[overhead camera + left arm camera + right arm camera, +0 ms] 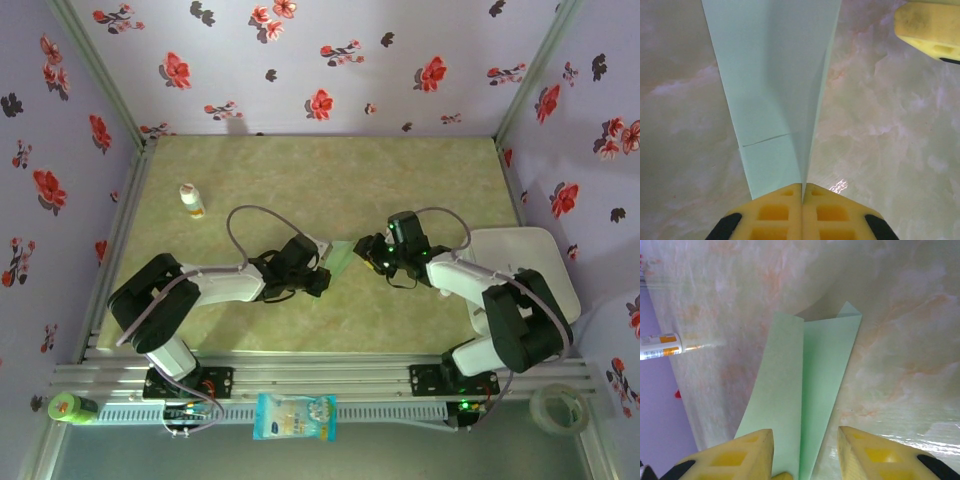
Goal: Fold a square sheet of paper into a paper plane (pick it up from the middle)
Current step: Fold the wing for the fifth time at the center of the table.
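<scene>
Mid-way across a green marbled table [300,180], a thin pale mint-green sheet of paper [341,256], folded into a narrow strip, spans two arms; light and floppy, it is probably best gripped on its centre crease; the left gripper [802,192] pinches one end tight; the right gripper [805,456] stands part-spread astride the other, unclamped.
</scene>
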